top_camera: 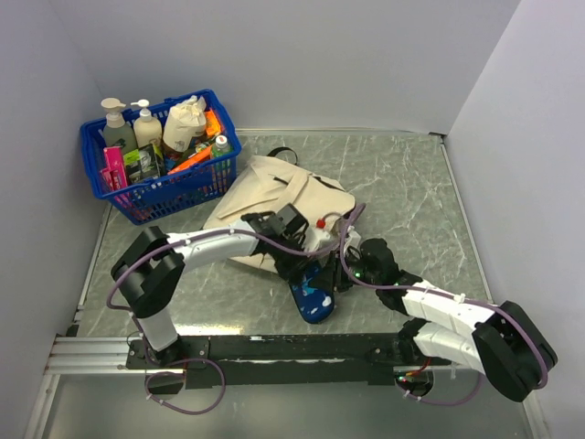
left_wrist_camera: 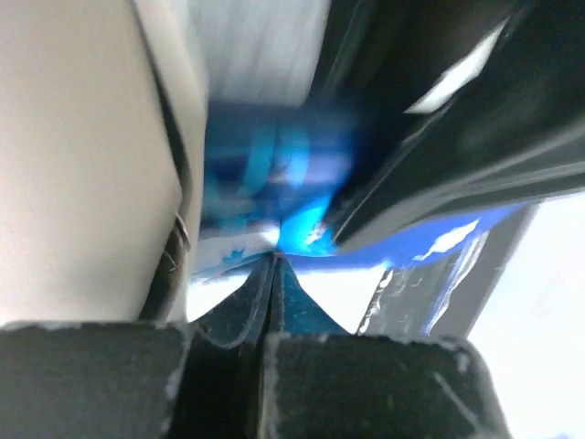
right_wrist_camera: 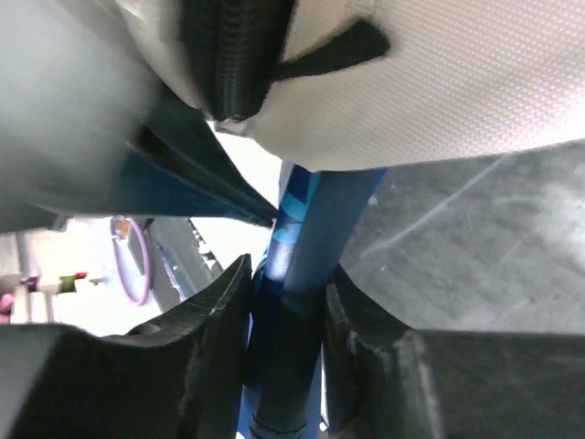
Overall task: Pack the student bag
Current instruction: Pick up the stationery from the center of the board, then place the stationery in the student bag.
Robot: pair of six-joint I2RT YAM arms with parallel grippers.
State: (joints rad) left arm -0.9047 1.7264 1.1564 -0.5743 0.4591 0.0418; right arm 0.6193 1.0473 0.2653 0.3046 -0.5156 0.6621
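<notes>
Both arm bases sit at the bottom edge of the top view, and the arms reach inward to meet at mid-frame.

The left gripper (top_camera: 294,263) is at frame centre. In its wrist view the left gripper (left_wrist_camera: 267,337) is all but fully closed, its tips against the blue pencil case. That view is blurred beyond the fingertips.

The right gripper (top_camera: 345,267) is just right of it. In its wrist view the right gripper (right_wrist_camera: 288,297) is closed partway, its fingers (right_wrist_camera: 212,315) bearing on either side of the blue pencil case, which stands between them.

The blue pencil case is just below centre on the table (top_camera: 411,192), between the two grippers.

The student bag (top_camera: 274,192) lies just above the grippers, centre to upper centre of the frame, touching the pencil case area. Its cream fabric (right_wrist_camera: 457,82) and black zipper trim (right_wrist_camera: 233,55) fill the top of the right wrist view.

The blue basket (top_camera: 174,192), holding bottles (top_camera: 117,123), stands at upper left, just beside the bag.
</notes>
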